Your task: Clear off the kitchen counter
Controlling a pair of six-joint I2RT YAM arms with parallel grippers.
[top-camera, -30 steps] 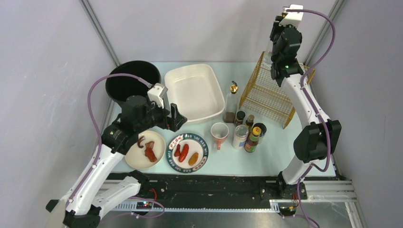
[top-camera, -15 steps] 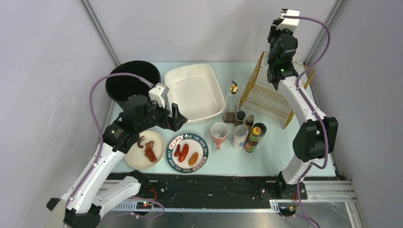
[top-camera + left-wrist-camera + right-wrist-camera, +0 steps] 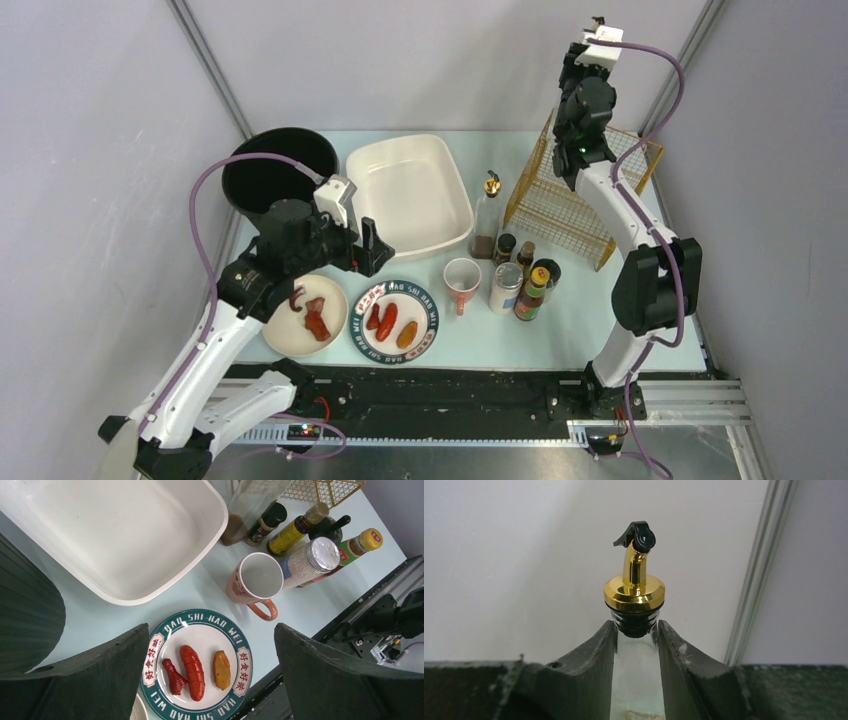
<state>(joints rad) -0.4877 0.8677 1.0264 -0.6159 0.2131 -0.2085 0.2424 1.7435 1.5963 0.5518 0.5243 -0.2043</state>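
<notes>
Over the last second the right gripper (image 3: 636,630) barely moved above the gold wire basket (image 3: 560,205), its fingers clamped on the neck of an upright glass pourer bottle (image 3: 634,592). The left gripper (image 3: 211,630) is unmoved, jaws spread wide and empty. The kitchen counter (image 3: 585,320) lies well below the right gripper and directly beneath the left, still carrying a sausage plate (image 3: 197,619), mug (image 3: 255,577) and condiment bottles (image 3: 295,530). Judgement: one item is off the counter, probably basket-bound, and clearing has barely begun.
</notes>
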